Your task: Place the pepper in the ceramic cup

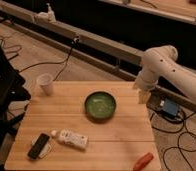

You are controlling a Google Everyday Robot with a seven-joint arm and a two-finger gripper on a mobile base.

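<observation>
Gripper (144, 95) hangs at wooden table (116, 145) right edge.

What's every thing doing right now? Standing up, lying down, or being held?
pepper: lying at the near right corner of the table, not held.
ceramic cup: upright, far left corner, no pepper inside.
green bowl: upright mid-table, looks empty.
white bottle: lying on its side.
black device: lying flat.
gripper: hangs above the table's right edge, away from the pepper.

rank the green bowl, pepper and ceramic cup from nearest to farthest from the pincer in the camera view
The pincer hangs at the table's right edge.
1. green bowl, table centre
2. pepper, by the front right corner
3. ceramic cup, back left corner
</observation>
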